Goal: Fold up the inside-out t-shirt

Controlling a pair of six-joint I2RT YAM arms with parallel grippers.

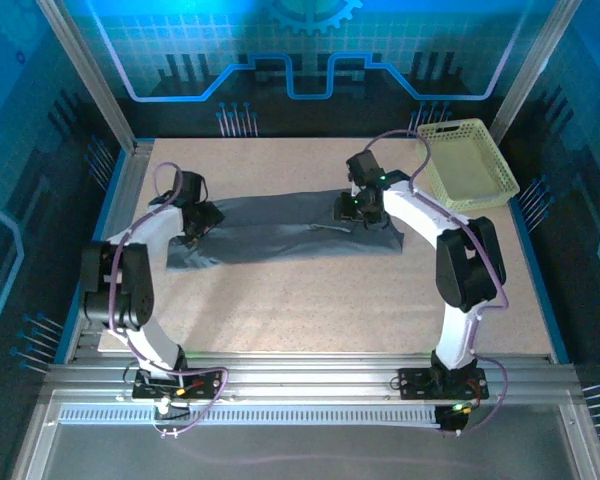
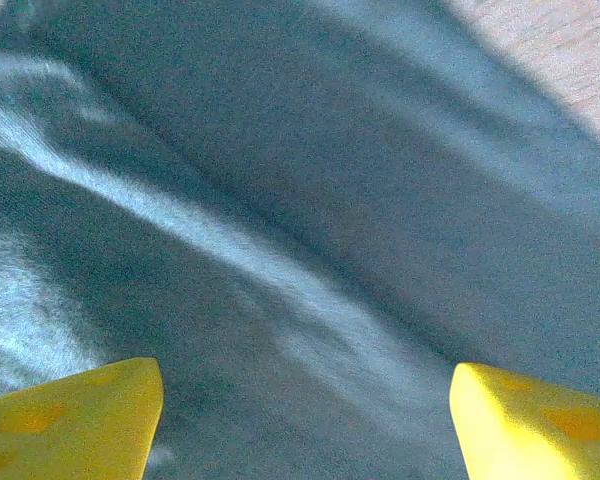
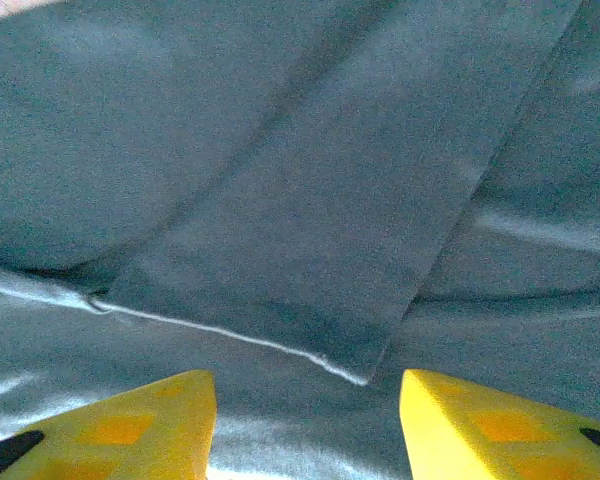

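Lying wrinkled, soft grey t-shirt [image 1: 280, 225]; left claw [image 2: 306, 372] and right claw [image 3: 305, 380] gape empty above.

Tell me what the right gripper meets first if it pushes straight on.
The t-shirt: its seamed flap lies straight ahead of the right gripper, probably very close.

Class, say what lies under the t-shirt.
The t-shirt lies spread on the table. That part of the table is covered, so anything under the fabric cannot be seen.
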